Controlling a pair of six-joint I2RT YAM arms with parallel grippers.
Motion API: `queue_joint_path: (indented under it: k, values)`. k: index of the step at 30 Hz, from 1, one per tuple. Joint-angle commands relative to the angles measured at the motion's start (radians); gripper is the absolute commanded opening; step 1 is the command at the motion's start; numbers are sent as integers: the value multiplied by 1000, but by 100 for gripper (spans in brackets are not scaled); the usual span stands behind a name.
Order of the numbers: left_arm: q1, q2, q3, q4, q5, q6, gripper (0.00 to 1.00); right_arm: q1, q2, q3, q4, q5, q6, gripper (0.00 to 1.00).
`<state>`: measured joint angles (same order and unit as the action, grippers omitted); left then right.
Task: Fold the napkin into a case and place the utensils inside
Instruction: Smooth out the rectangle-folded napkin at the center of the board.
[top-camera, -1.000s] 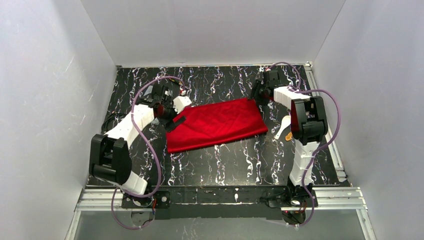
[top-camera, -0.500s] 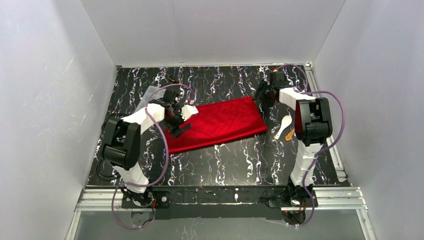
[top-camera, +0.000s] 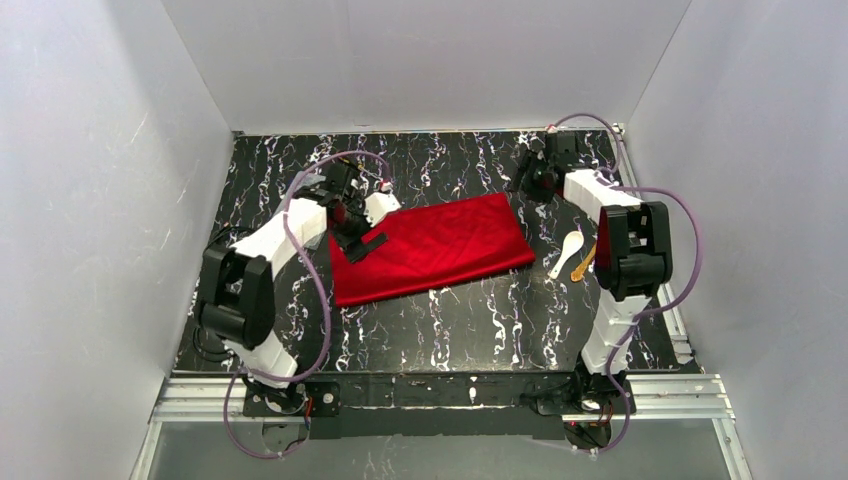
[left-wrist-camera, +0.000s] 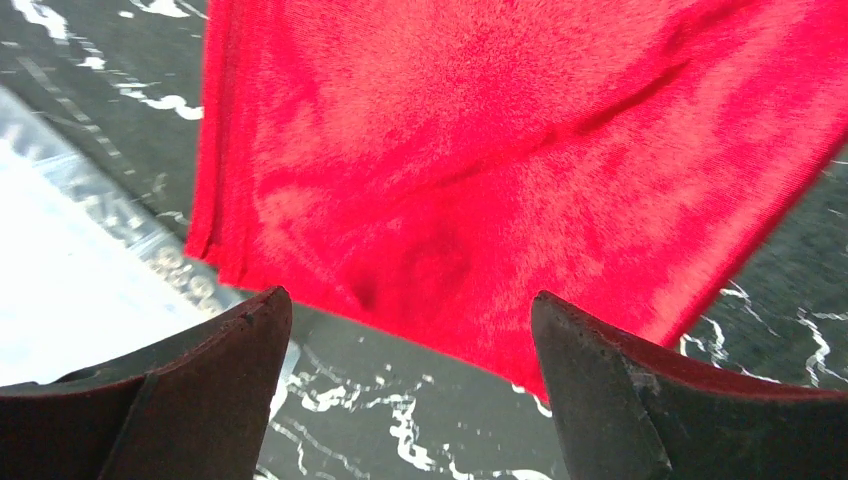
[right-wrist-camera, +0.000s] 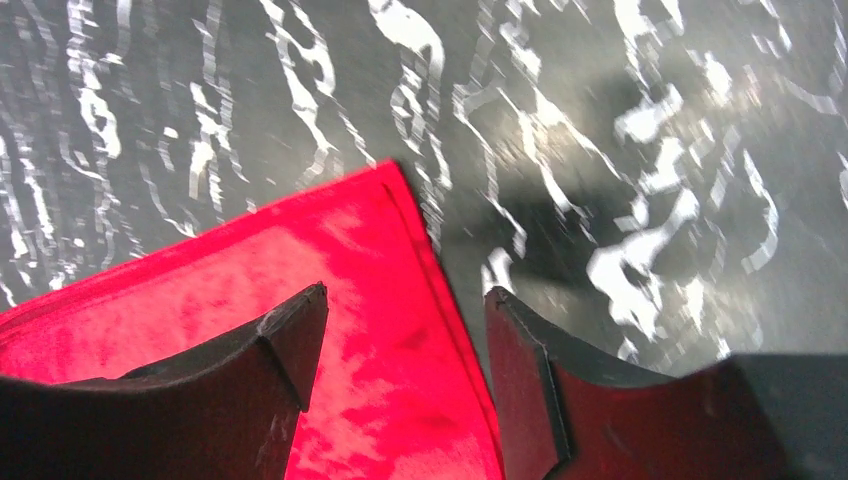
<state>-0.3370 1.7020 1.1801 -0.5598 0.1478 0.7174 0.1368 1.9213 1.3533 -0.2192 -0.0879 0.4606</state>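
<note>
The red napkin (top-camera: 430, 248) lies flat on the table as a folded, wide rectangle. My left gripper (top-camera: 362, 243) is open over its left end; in the left wrist view (left-wrist-camera: 410, 312) the jaws stand wide apart, empty, just short of the napkin's edge (left-wrist-camera: 500, 150). My right gripper (top-camera: 528, 185) is open at the napkin's far right corner; in the right wrist view (right-wrist-camera: 405, 300) the jaws straddle the cloth's right edge (right-wrist-camera: 350, 330) without closing on it. The white spoon (top-camera: 567, 250) and the yellow-gold utensil (top-camera: 583, 263) lie on the table right of the napkin.
The table is black marble-patterned (top-camera: 450, 320), with white walls on three sides. A pale, clear object (left-wrist-camera: 60, 270) lies just left of the napkin in the left wrist view. Metal rails run along the right (top-camera: 650, 250) and near edges.
My left gripper has shifted slightly right over the napkin's left end. My right gripper has drawn back toward the far right. The napkin and utensils have not moved.
</note>
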Motion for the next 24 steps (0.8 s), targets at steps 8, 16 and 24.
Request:
queue_joint_path:
  k: [8,16,24]
  values:
    - [-2,-245,-99,-320,101,173,90,69,222,353,-109,-16,-229,77]
    - [-28,-299,-220,-333,117,206,86,34,312,412,-113,-184,-299,78]
    - [-47,-321,-357,-177,87,247,74,35,354,363,-87,-240,-285,68]
